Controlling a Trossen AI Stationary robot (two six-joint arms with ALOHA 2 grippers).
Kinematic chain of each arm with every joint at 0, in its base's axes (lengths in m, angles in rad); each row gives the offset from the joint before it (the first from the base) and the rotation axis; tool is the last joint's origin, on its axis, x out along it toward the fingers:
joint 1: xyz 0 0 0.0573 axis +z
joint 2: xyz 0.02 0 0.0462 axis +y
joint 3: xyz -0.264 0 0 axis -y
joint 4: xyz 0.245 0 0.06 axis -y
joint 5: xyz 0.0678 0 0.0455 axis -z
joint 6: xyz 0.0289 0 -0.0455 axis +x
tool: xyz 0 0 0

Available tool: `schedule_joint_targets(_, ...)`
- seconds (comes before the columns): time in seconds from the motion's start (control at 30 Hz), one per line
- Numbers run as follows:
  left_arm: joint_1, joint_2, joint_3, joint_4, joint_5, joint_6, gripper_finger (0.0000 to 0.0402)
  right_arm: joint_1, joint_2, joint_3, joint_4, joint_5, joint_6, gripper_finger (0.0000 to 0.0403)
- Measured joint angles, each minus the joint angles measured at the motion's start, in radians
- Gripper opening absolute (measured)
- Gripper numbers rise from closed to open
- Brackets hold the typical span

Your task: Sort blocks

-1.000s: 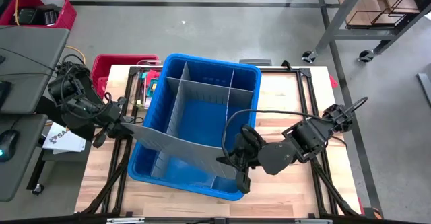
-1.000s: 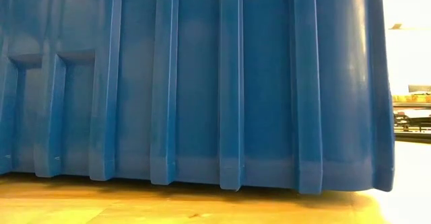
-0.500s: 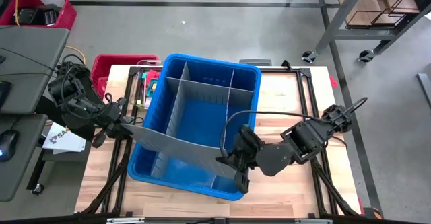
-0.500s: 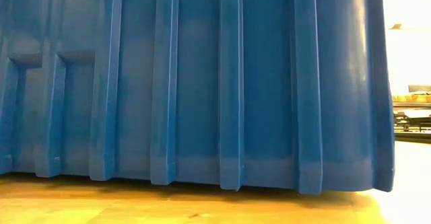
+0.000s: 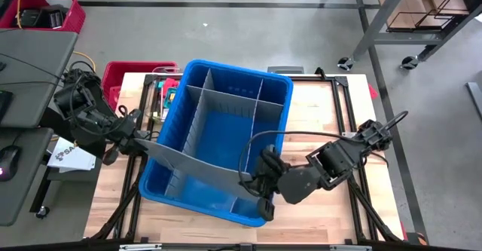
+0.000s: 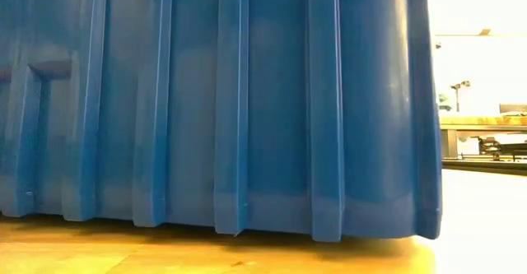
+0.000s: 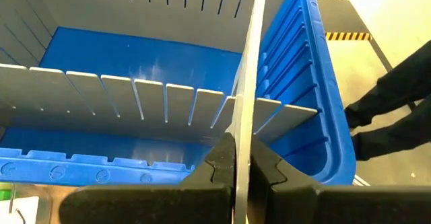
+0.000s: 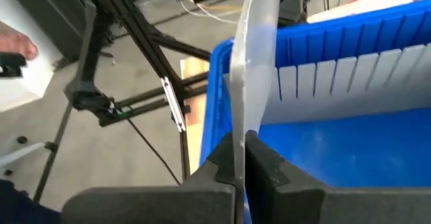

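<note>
I see left tool (image 5: 138, 139) and right tool (image 5: 248, 179) each clamping grey panel (image 5: 192, 163) ends over blue bin (image 5: 280, 85); blocks (image 5: 167, 96) seemingly beside bin.

Blue bin (image 5: 175, 108), grey slotted divider panels (image 5: 226, 104) — pale wood table (image 5: 316, 111), red crate (image 5: 124, 74).

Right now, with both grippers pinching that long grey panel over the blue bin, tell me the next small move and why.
Probably lower the grey panel together, level, into the blue bin. The left gripper and right gripper are each shut on one end of it, and it hangs diagonally across the bin's near part, not yet seated beside the dividers already standing inside.
</note>
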Motion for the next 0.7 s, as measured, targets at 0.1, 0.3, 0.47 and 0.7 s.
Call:
schedule_joint_targets(0.1,0.0,0.001,0.0,0.004,0.008,-0.005,0.0,0.004,0.0,0.0,-0.073,-0.014,0.055,0.0)
schedule_joint_targets(0.3,0.0,0.002,0.0,0.008,0.008,-0.008,0.0,0.012,0.0,-0.001,-0.129,-0.017,0.111,0.0)
schedule_joint_targets(0.47,-0.001,0.001,0.0,0.002,-0.032,0.002,0.0,0.012,0.001,-0.002,-0.102,-0.022,0.124,0.0)
schedule_joint_targets(0.7,-0.001,0.001,0.0,-0.006,-0.057,0.011,0.0001,0.014,0.021,-0.002,-0.106,-0.044,0.173,0.0)
